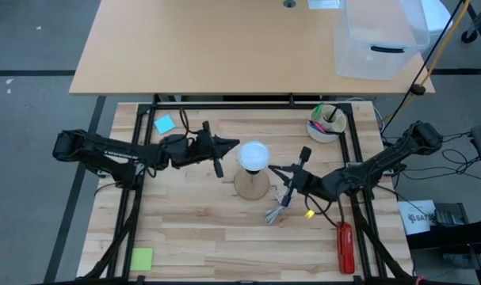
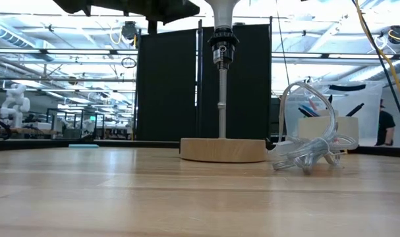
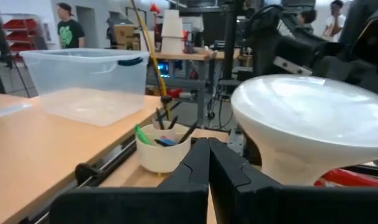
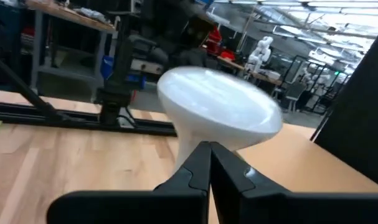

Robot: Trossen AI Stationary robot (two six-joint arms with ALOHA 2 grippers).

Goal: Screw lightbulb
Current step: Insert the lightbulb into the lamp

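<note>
The white lightbulb (image 1: pixel 253 155) stands upright, its neck (image 2: pixel 223 13) down in the black socket (image 2: pixel 221 49), on a thin rod above the round wooden base (image 2: pixel 223 150). My left gripper (image 1: pixel 234 146) is shut, level with the globe and close to its left side; the globe (image 3: pixel 313 124) shows just beside its fingers. My right gripper (image 1: pixel 273 169) is shut and points at the bulb from the right; its tips stand in front of the bulb's neck (image 4: pixel 189 146). My left gripper's shut fingertips (image 3: pixel 208 149) stand right beside the globe; I cannot tell whether they touch it. My right gripper's shut fingertips (image 4: pixel 208 149) stand at the bulb's neck, level, from the table's right; I cannot tell whether they touch it.
A coil of clear cord (image 1: pixel 276 212) lies just right of the wooden base. A white cup of pens (image 1: pixel 327 123) stands at the far right. A red tool (image 1: pixel 345 247), a blue note (image 1: pixel 165 124) and a green note (image 1: pixel 142 258) lie on the table.
</note>
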